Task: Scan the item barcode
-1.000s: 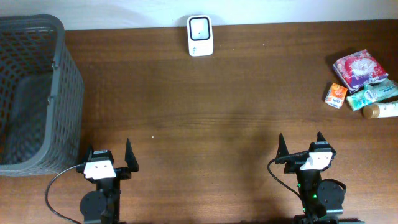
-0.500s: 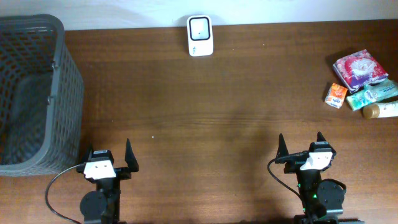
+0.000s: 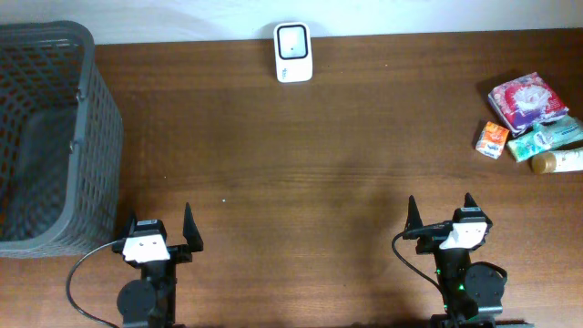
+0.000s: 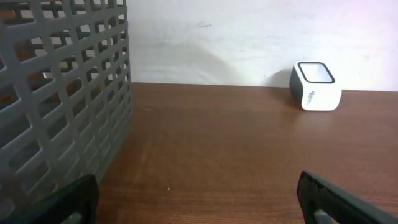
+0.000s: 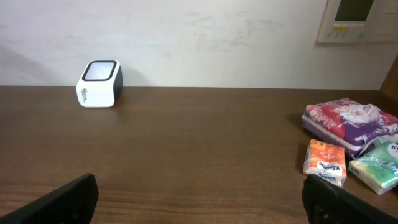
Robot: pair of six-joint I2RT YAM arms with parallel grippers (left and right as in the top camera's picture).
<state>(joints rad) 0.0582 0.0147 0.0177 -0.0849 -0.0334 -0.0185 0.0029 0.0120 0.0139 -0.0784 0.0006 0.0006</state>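
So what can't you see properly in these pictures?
Barcodes on the packs: too small overhead, none facing the right wrist camera.
Bottle: cut by the overhead's right edge.
Basket inside: partly cut off overhead; its mesh wall blocks the left wrist view.
Scanner lettering: too small.

The bench (image 3: 319,164) was dark wood, smooth with a faint sheen. The basket (image 3: 96,137) was matt grey plastic lattice. The scanner (image 3: 292,52) was smooth white plastic. The packets (image 3: 524,100) wore shiny printed film. The wall (image 5: 217,37) looked matt.
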